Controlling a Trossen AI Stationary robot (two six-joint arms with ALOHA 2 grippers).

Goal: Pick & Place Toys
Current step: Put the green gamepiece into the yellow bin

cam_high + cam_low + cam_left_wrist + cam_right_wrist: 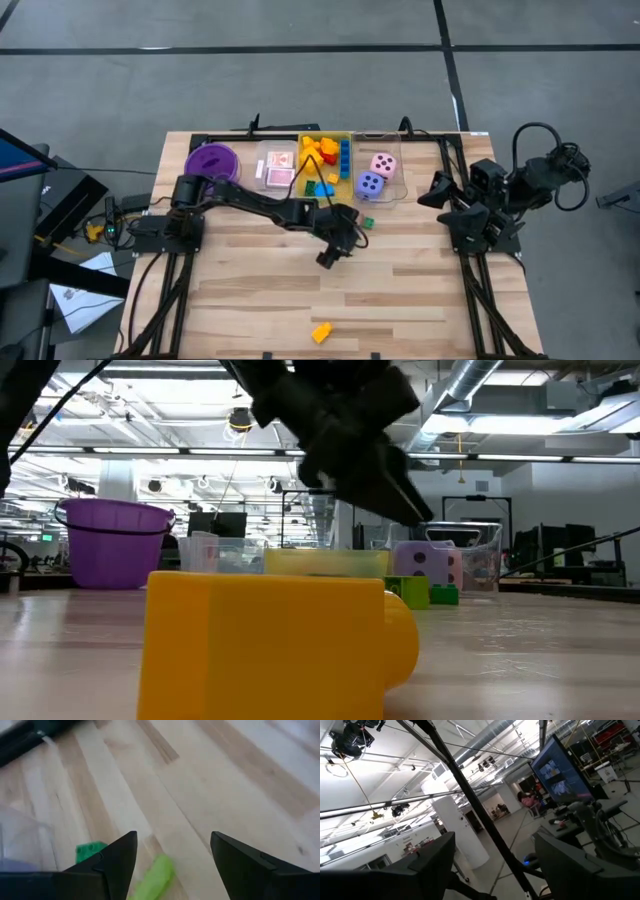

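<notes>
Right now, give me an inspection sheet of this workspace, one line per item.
Surface: wooden table, bare over most of the front half.
Job's things: yellow block alone near the front edge; green block beside the bins; more blocks in the yellow bin; two dice in the clear bin; cards in another clear bin.
Clutter: purple bowl at the back left.
Grippers: left gripper open above mid-table, empty; right gripper open, empty, its arm folded at the right edge.
Cables: black loops on the right arm; wires beside the table's left edge.
Surroundings: grey floor; open hall with monitors behind.
</notes>
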